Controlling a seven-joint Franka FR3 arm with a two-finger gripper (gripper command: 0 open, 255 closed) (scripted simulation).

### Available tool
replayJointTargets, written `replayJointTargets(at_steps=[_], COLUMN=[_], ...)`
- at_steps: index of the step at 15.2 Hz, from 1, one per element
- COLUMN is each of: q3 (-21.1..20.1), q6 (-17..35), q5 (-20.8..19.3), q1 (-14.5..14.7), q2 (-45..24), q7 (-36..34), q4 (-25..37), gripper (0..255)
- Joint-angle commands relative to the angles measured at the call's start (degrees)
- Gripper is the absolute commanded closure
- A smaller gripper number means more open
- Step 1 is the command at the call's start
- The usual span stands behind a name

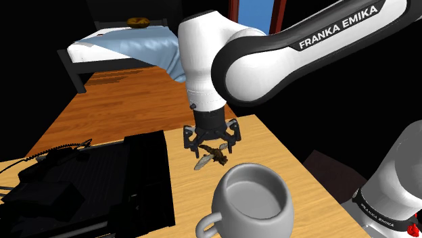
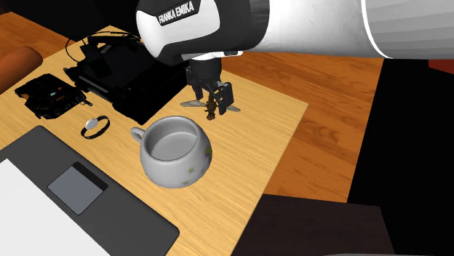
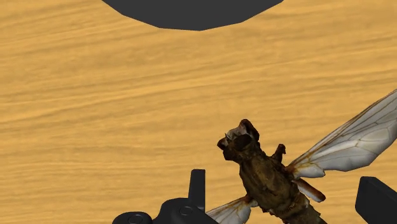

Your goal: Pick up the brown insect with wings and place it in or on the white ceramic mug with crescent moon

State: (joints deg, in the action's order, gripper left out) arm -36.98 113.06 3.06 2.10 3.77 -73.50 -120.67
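Two black fingers [image 3: 197,188] of the gripper [image 1: 212,143] are set wide apart, astride the brown insect [image 3: 267,178]. Its body is seen between them untouched, and nothing is clasped. Pale veined wings are spread out to either side of the body. The insect is placed directly beneath the gripper, close to the wooden tabletop [image 3: 95,114]; whether it rests there cannot be told. A pale grey-white mug [image 1: 284,220] is stood upright just beside it, its handle turned to the shoulder view's left. Farther to that side a black device [image 1: 101,182] with cables is seen.
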Motion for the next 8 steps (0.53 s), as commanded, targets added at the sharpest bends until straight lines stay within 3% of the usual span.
replayJointTargets(at_steps=[1,7,8], q3=[0.0,0.0,0.0], q6=[0.3,0.3,0.3], q5=[-0.1,-0.1,-0.1], q1=[0.0,0.0,0.0], q2=[-0.1,-0.1,-0.1], q7=[-0.1,-0.1,-0.1], q4=[-0.2,-0.2,-0.2], gripper=[0,0,255])
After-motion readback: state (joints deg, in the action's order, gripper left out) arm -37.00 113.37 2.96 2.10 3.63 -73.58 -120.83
